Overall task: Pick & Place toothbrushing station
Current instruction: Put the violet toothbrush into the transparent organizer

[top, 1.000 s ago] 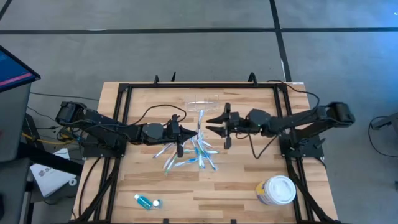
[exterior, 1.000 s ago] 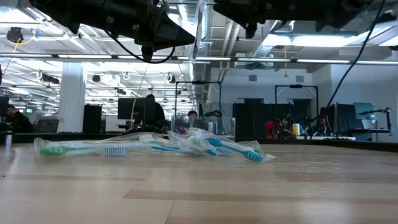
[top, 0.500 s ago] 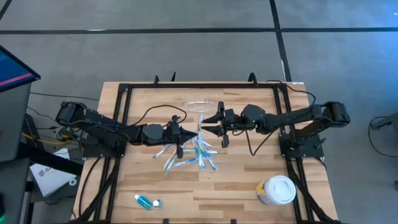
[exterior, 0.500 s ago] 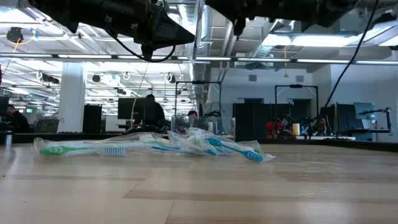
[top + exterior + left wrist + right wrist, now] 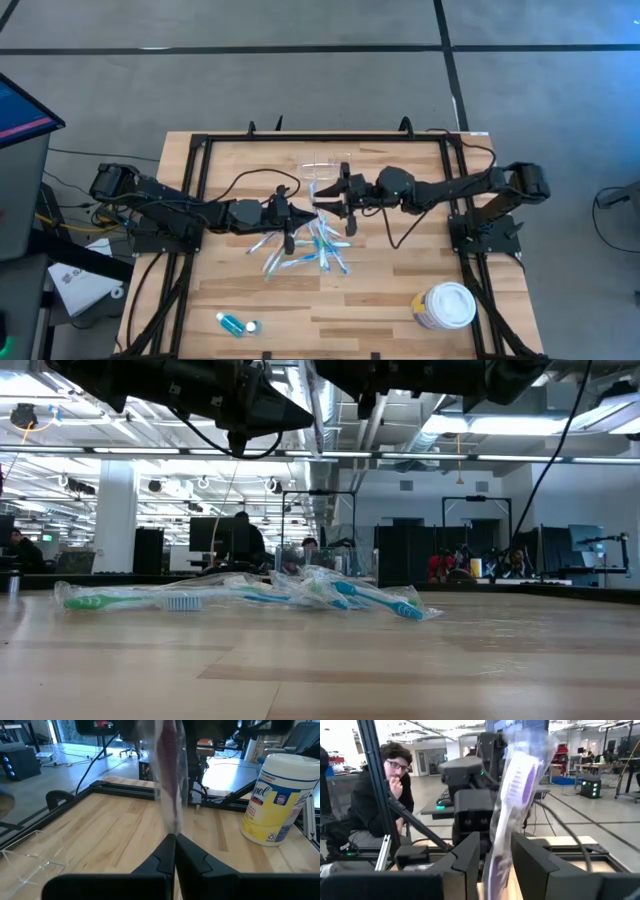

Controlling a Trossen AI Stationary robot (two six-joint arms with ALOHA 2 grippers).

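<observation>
Toothbrushing station (image 5: pixel 325 167): sat on the far middle of the wooden table (image 5: pixel 400 290), clear plastic, untouched by either gripper, just beyond the raised grippers.

Nearest, on the left: lay a small teal bottle (image 5: pixel 235 322), flat on the wood. Nearest, on the right: stood a white-lidded yellow wipes tub (image 5: pixel 447 305), upright, well apart from everything else.

At the table's middle: sprawled a loose heap of wrapped blue and green toothbrushes (image 5: pixel 300 595), overlapping one another.

Above the far side of that heap, clear of the wood: hung the left gripper (image 5: pixel 175 845), reaching in from the left, fingers fully closed and pinching the lower end of a clear-wrapped purple toothbrush (image 5: pixel 512 785), held up on end. Faced it from the right: the right gripper (image 5: pixel 495 840), fingers partly apart and standing one on each side of that same wrapper; seemed to brush the plastic on one side, with a gap on the other, so not seen clamping it.

Beyond the table, in the room: sat a person (image 5: pixel 385 785) in dark clothes, a hand raised to the chin.
</observation>
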